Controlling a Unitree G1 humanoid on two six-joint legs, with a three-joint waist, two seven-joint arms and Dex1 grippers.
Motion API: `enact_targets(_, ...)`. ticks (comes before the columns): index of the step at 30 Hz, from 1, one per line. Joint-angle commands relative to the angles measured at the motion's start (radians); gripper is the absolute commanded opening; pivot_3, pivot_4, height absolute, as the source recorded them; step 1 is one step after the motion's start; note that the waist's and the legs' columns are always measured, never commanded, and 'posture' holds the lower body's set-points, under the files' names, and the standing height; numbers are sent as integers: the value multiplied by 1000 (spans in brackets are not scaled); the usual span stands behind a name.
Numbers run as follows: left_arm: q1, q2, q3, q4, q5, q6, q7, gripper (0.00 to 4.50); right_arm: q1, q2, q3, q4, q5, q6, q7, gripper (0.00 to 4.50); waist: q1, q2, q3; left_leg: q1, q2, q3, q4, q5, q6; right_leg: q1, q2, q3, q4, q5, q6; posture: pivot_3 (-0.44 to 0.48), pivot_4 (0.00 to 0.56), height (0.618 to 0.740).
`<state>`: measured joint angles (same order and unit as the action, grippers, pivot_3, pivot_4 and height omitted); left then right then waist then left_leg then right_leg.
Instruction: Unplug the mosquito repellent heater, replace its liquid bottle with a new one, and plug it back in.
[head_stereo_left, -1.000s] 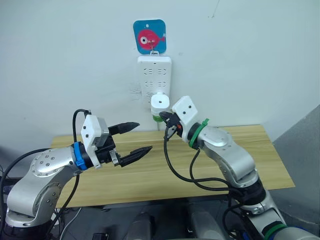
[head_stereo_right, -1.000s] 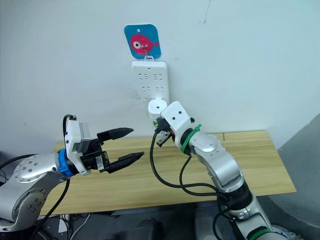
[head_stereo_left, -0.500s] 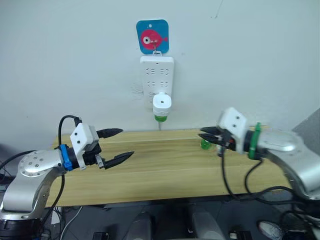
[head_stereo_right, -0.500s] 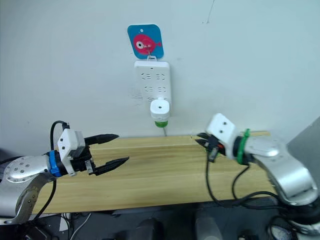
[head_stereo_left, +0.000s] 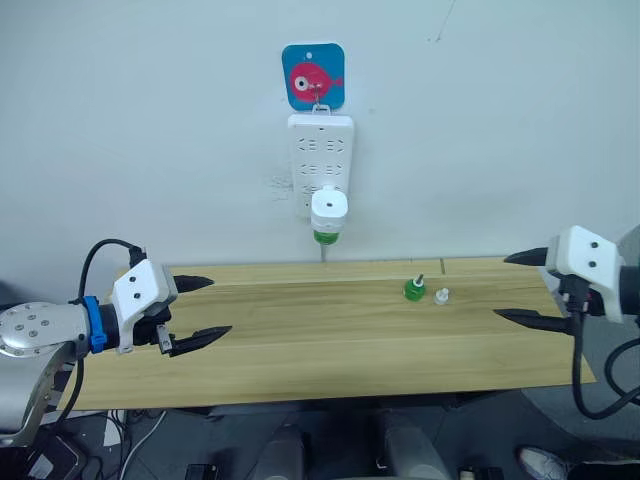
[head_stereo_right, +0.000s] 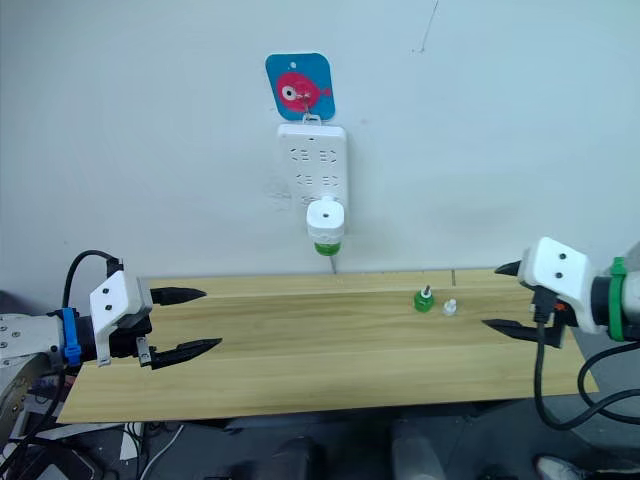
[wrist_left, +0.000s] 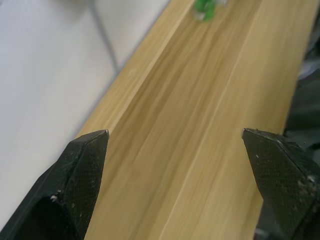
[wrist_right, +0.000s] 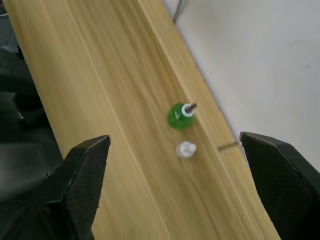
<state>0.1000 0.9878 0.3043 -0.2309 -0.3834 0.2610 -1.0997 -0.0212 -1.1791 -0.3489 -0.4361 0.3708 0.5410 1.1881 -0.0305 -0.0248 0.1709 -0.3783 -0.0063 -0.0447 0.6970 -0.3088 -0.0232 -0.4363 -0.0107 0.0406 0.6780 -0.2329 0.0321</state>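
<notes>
A long wooden table (head_stereo_left: 300, 340) stands against a pale wall (head_stereo_left: 150, 130). At twelve o'clock a white power strip (head_stereo_left: 320, 150) hangs upright on the wall, with a blue fish sticker (head_stereo_left: 313, 75) just above it.

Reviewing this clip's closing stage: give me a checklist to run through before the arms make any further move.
1. Mosquito repellent heater plugged into the power strip: ok.
2. Green bottle showing under the heater: ok; how firmly it is seated: cannot tell.
3. Wicked green bottle standing on the table, small white cap beside it: ok.
4. Left gripper open, holding nothing: ok.
5. Right gripper open, holding nothing: ok.
</notes>
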Motion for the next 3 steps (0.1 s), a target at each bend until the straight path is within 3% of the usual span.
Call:
enact_targets(1, -26, 14, 28, 13, 12, -14, 9, 4500, 8, -31, -61, 16, -11, -39, 29, 4430, 3, 0, -5, 0, 0, 1, 0, 0, 0, 1, 0, 0, 0, 0, 0, 22, 83, 730)
enact_targets(3, -34, 6, 28, 14, -13, 3, -4, 4500, 11, -32, -66, 21, -8, -41, 29, 4430, 3, 0, -6, 1, 0, 2, 0, 0, 0, 1, 0, 0, 0, 0, 0, 17, 83, 730)
